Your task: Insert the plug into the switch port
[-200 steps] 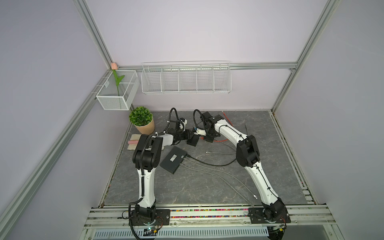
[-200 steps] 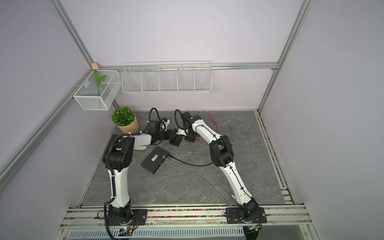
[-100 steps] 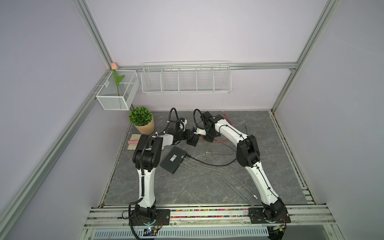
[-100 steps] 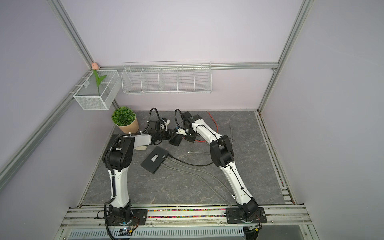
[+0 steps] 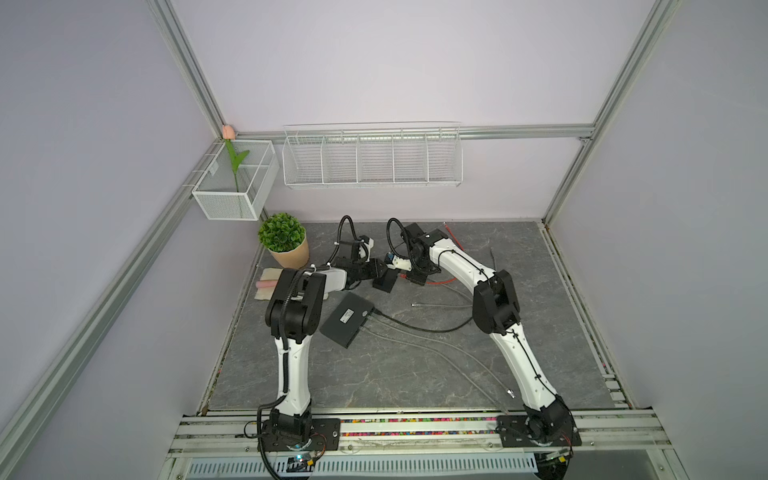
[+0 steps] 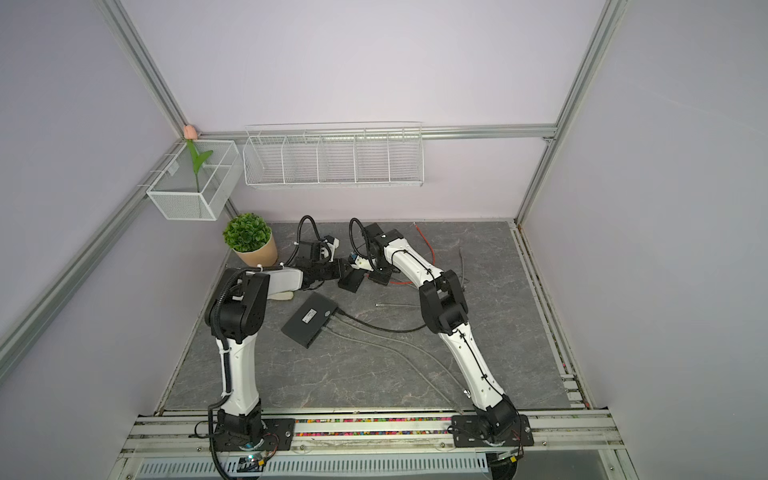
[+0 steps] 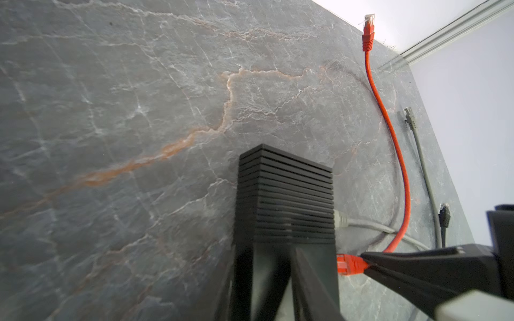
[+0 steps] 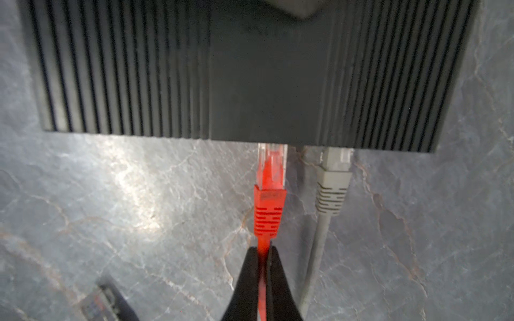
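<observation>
Right gripper (image 8: 262,258) is clamped on the red cable (image 8: 263,241) behind the plug (image 8: 271,178). The switch (image 8: 250,69), at nine o'clock, is pinched by the left gripper (image 7: 278,258). The soft cable could be buckled and the plug jammed askew.

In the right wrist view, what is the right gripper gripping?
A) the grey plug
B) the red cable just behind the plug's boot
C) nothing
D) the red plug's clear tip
B: the right gripper is closed on the red cable just behind the red plug, whose clear tip meets the black switch beside the grey plug.
</observation>
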Controlling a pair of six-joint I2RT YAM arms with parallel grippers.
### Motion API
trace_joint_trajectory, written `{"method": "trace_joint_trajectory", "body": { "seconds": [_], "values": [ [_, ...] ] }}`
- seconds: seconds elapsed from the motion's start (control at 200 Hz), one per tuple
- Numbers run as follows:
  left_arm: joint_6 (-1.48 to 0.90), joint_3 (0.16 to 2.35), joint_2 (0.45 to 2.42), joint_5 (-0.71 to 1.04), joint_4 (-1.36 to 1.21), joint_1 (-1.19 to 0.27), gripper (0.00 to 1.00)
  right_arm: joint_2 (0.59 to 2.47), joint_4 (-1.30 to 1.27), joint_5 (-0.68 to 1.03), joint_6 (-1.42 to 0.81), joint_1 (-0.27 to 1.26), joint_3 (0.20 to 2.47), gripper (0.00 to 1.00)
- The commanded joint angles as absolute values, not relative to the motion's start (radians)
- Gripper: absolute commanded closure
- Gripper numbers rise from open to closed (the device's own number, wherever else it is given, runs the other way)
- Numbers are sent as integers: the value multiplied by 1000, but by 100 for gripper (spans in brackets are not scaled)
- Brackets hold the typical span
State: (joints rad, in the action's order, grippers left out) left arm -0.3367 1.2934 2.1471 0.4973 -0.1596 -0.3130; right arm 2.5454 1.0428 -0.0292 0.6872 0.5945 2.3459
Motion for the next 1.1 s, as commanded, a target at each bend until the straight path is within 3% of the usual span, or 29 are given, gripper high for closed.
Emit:
{"method": "trace_joint_trajectory", "body": {
  "seconds": [0.0, 0.655, 0.885, 1.095],
  "values": [
    [-343, 1303, 2176, 539, -163, -341, 66, 2496, 1001, 65, 687, 629, 2337, 93],
    [-356, 1287, 2169, 537, -184, -347, 69, 2436, 876, 63, 619, 657, 2251, 93],
    [-355, 1284, 2164, 537, -182, -348, 69, 2407, 746, -101, 549, 658, 2192, 93],
    [-356, 1284, 2163, 538, -181, -350, 70, 2428, 729, -130, 530, 655, 2200, 93]
  ]
}}
